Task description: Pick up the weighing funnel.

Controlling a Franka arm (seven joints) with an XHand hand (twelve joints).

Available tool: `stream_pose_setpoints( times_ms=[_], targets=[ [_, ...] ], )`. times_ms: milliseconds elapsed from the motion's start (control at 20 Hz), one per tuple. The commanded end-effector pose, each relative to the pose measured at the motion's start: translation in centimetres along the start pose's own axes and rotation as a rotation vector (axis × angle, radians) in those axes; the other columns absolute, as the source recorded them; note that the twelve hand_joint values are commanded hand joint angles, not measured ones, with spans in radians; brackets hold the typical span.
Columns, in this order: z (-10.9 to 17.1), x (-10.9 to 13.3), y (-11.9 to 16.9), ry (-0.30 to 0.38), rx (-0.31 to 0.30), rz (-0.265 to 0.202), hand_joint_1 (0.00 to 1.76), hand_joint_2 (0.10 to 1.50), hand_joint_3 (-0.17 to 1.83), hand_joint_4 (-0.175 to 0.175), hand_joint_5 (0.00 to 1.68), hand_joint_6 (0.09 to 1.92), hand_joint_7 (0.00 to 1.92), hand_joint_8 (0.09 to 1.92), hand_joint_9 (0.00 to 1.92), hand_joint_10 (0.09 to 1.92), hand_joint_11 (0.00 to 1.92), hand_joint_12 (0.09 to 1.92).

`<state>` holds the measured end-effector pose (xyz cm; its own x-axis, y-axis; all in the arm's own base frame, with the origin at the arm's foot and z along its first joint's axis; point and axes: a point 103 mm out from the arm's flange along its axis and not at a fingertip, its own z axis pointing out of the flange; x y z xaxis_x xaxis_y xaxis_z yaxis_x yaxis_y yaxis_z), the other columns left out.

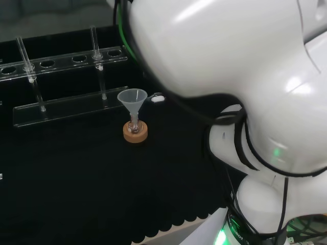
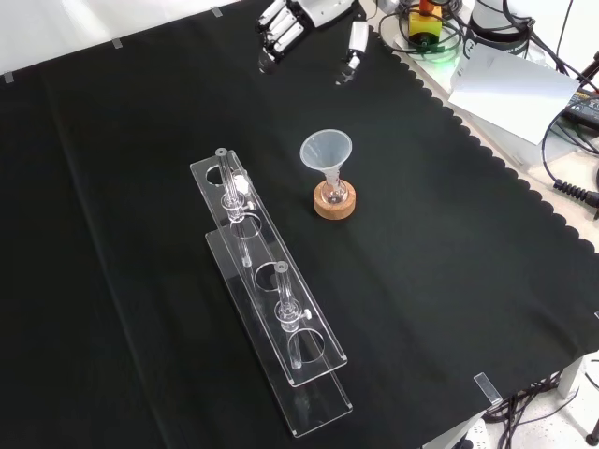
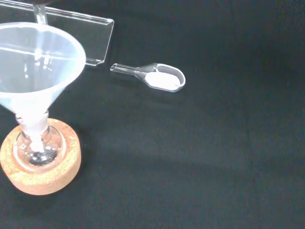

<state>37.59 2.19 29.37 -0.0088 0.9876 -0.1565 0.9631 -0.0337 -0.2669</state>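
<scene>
The hand (image 2: 309, 11) hangs over the far edge of the bench (image 2: 112, 206) in the front view. Its fingers (image 2: 274, 33) are relaxed and spread away from the thumb, with nothing between them — released and empty. The weighing funnel (image 3: 159, 77) lies flat on the cloth below and ahead of the fingers, not yet touched. It seems to sit off to the side of the funnel (image 3: 35, 62), which stands in its small flask on the cork ring (image 3: 40, 169).

The step in hand is the reach and the pinch. The fingers would do best to come down on one long side of the scoop with the thumb on the other, closing across its narrow width near where the bowl meets the stem. The piece lies low, so the fingertips likely have to reach the cloth. It holds white powder (image 3: 164, 82), so the lift should stay level and keep well clear of the top-heavy funnel.

Its long axis lies level on the cloth and, by the wrist view, across the fingers' reach rather than along it. The slender stem points toward the end of the clear rack (image 3: 81, 33) — the rounded scoop end, mouth up, points away from it.
</scene>
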Motion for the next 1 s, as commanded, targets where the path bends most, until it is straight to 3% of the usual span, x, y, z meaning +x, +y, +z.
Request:
stream_pose_setpoints(
  times_ms=[50,600,1000],
  targets=[
    [1.1,-2.9,2.4,0.042,-0.004,-0.001,0.60,0.70,0.46,-0.071,0.34,0.09,0.26,0.72,0.50,0.66,0.28,1.37],
    [2.2,-5.6,6.7,0.058,0.004,-0.005,0.66,0.71,0.46,-0.074,0.41,0.09,0.33,0.72,0.57,0.64,0.32,1.36],
    [4.9,-6.7,9.3,0.056,0.010,-0.016,0.75,0.71,0.48,-0.074,0.49,0.09,0.41,0.70,0.64,0.60,0.38,1.33]
  ],
)
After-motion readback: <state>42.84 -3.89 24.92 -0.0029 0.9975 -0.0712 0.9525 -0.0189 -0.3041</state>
